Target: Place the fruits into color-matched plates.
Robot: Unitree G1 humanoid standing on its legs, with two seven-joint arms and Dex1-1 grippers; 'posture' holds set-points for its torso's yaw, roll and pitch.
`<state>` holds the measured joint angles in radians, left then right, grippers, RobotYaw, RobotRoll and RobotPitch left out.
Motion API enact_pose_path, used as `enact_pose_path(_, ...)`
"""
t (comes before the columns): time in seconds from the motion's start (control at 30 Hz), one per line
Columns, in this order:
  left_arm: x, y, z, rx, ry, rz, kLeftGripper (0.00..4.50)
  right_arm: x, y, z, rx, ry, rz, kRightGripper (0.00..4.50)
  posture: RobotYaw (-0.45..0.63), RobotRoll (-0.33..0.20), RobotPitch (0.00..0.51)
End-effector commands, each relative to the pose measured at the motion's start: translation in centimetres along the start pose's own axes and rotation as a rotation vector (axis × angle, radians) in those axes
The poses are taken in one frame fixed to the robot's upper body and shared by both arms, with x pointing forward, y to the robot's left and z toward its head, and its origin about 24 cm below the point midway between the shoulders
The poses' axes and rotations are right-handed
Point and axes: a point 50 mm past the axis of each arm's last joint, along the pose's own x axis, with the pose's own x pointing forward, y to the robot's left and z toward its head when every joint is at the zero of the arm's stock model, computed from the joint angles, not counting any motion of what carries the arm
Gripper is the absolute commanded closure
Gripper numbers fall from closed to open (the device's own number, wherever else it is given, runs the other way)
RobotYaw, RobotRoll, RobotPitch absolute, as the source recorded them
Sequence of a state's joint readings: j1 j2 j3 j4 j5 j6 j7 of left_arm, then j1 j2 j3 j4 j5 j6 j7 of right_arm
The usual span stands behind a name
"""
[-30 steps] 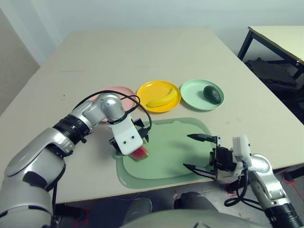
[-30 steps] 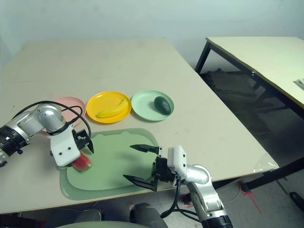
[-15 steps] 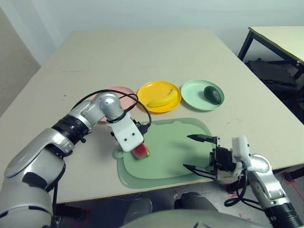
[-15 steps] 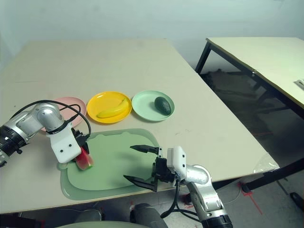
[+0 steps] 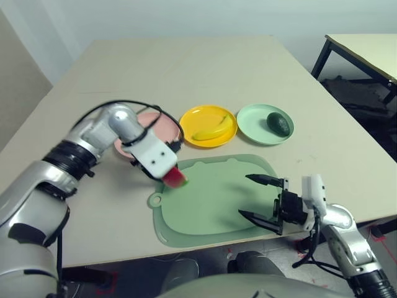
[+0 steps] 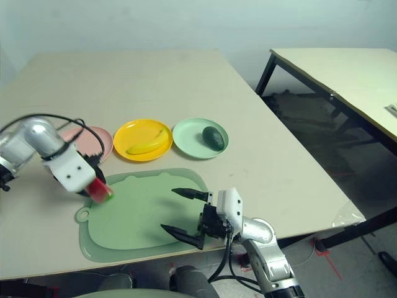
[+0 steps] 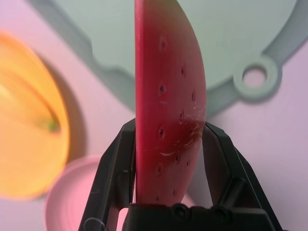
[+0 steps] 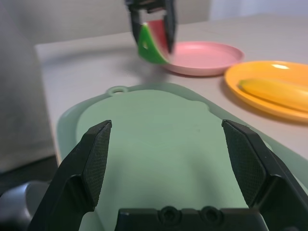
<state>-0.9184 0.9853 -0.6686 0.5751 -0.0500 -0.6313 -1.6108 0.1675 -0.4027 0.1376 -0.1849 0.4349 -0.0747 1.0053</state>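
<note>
The left hand (image 5: 169,176) is pinching the red toy watermelon wedge with green rind (image 5: 175,178) above the sage-green mat's (image 5: 217,205) far-left corner, the pale pink round plastic plate (image 5: 149,124) lying just beyond, while the right hand (image 5: 263,200) is hovering spread over the mat.

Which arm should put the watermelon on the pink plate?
Left. The left gripper already holds the watermelon wedge beside the pink plate; the right gripper hangs open over the mat.

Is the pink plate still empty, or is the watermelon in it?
Empty. The watermelon wedge is clamped in the left gripper, in the air beside the pink plate, not resting in it.
</note>
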Motion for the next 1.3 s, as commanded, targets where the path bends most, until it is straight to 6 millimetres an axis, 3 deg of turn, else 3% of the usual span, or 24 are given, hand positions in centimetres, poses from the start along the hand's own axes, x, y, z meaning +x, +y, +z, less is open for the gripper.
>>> enact_pose_path(0.03,-1.3,0.0,-1.2,-0.036,0.034,0.05,2.39,0.1,-0.3,0.6,0.017,-0.025,-0.053,0.0,-0.03,0.0,0.0)
enact_pose_path(0.27,-2.3,0.0,-4.3,-0.17,0.183,0.145,2.39,0.3,-0.4,0.4,0.032,-0.035,-0.079,0.0,-0.04,0.0,0.0)
enact_pose_path(0.43,-2.4,1.6,-5.2,-0.227,0.279,0.274,2.39,-0.2,-0.3,0.1,0.027,-0.016,-0.08,0.0,-0.05,0.0,0.0)
enact_pose_path(0.6,-1.1,1.6,-6.2,-0.26,0.367,0.292,2.39,-0.5,-0.1,0.1,0.023,-0.005,-0.078,0.0,-0.07,0.0,0.0)
enact_pose_path(0.73,0.6,1.5,-6.3,-0.261,0.348,0.287,2.39,-0.8,-0.1,0.3,0.015,0.001,-0.089,0.0,-0.08,0.0,0.0)
enact_pose_path(0.9,1.3,1.2,-6.4,-0.257,0.346,0.282,2.39,-1.1,-0.2,0.4,0.013,0.004,-0.095,0.0,-0.07,0.0,0.0)
enact_pose_path(1.13,0.8,1.1,-6.5,-0.252,0.353,0.309,0.06,-1.5,-0.5,0.5,0.007,0.017,-0.098,0.0,-0.06,0.0,0.0)
enact_pose_path(1.3,0.0,1.1,-6.5,-0.252,0.352,0.348,0.02,-1.7,-1.6,0.9,-0.007,0.01,-0.137,0.0,-0.05,0.0,0.0)
